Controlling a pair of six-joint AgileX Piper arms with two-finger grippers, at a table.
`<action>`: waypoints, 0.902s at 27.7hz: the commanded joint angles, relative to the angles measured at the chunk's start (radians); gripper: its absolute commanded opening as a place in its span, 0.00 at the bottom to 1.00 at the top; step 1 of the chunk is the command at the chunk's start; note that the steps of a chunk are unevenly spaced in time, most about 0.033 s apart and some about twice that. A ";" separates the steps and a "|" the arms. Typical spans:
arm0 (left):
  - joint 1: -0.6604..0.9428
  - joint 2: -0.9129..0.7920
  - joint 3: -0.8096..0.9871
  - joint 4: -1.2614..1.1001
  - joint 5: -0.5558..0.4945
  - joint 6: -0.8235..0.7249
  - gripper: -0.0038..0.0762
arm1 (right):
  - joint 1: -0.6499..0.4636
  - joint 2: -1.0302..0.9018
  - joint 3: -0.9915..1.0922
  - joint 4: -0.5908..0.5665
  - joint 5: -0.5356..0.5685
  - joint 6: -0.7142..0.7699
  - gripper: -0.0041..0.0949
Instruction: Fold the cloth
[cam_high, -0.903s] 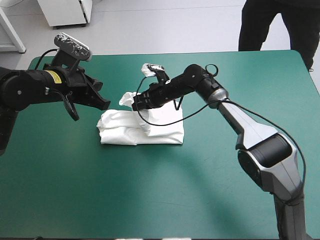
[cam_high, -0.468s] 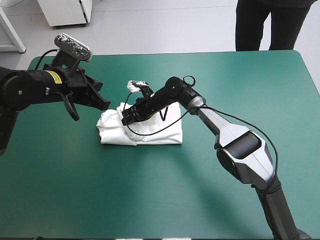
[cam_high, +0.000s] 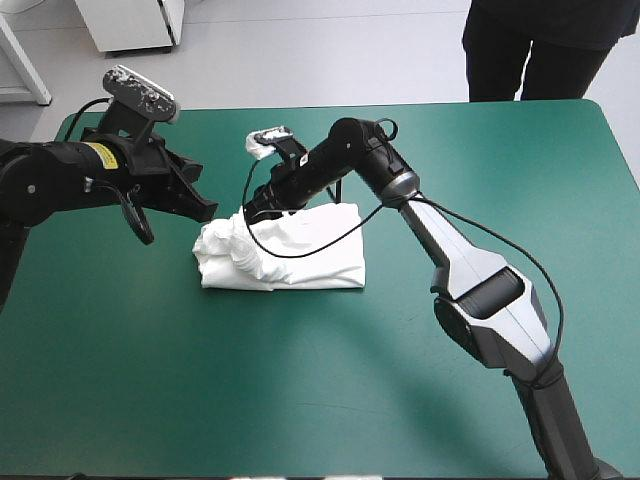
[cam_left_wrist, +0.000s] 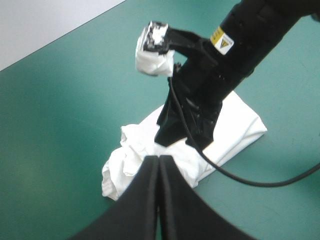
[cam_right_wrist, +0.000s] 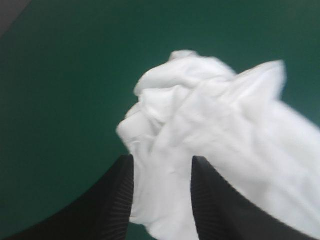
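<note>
Toward the left middle of the desk (cam_high: 300, 400) lies the T-shirt (cam_high: 310, 250), a folded bundle with a crumpled left end. Over that rumpled end hangs the right tool (cam_high: 252, 210), its fingers partly apart and empty; the left tool (cam_high: 205, 208) is closed on nothing just beside the shirt. The loose bunch probably needs tucking flat, gripped low, without dragging the tidy folds.

Teal-green table cover (cam_high: 200, 380)
</note>
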 joint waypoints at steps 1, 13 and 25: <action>0.001 -0.051 -0.023 -0.015 0.028 -0.009 0.02 | -0.021 -0.109 -0.104 -0.152 0.018 0.092 0.43; 0.001 -0.088 -0.023 -0.072 0.028 -0.034 0.02 | -0.212 -0.507 0.410 -0.317 0.020 0.139 0.53; 0.000 -0.084 -0.023 -0.152 0.027 0.025 0.45 | -0.300 -0.597 0.736 -0.265 -0.005 0.075 0.56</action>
